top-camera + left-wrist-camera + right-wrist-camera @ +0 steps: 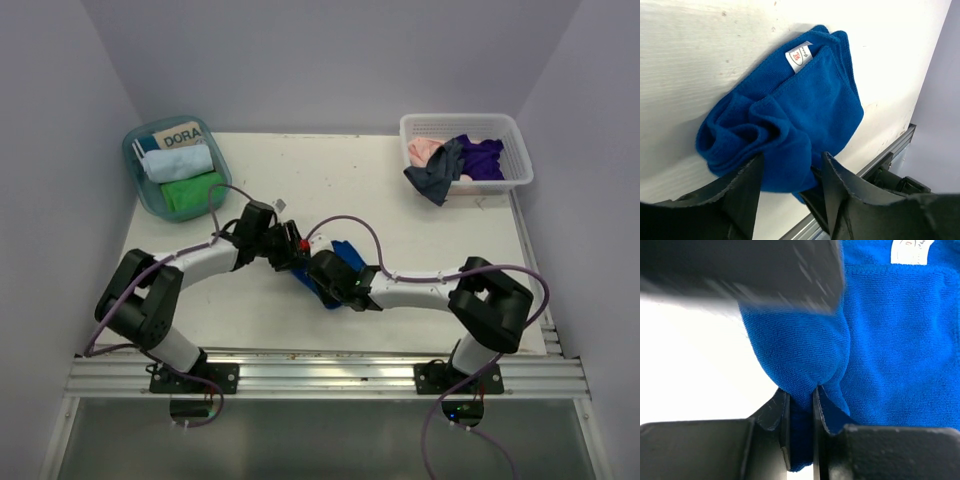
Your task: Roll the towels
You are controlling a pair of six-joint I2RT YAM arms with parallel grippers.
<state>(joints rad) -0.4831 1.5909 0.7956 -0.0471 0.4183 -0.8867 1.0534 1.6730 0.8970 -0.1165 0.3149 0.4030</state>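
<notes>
A royal blue towel (347, 250) lies partly rolled at mid-table between my two grippers. In the left wrist view the towel (805, 100) shows its white tag (799, 56) at the far end, and its rolled near end bulges between my left gripper's (790, 165) fingers (747, 187), which stand apart on either side of it. My left gripper (290, 245) is open. My right gripper (801, 392) is shut on a pinched fold of the same towel (900, 340). It sits at the towel's near right side (330, 275).
A teal bin (140, 175) at the back left holds a rolled light blue towel (178, 163), a green towel (192, 192) and a card. A white basket (512, 140) at the back right holds pink (425, 150), grey (437, 178) and purple (482, 158) towels. A metal rail runs along the near edge.
</notes>
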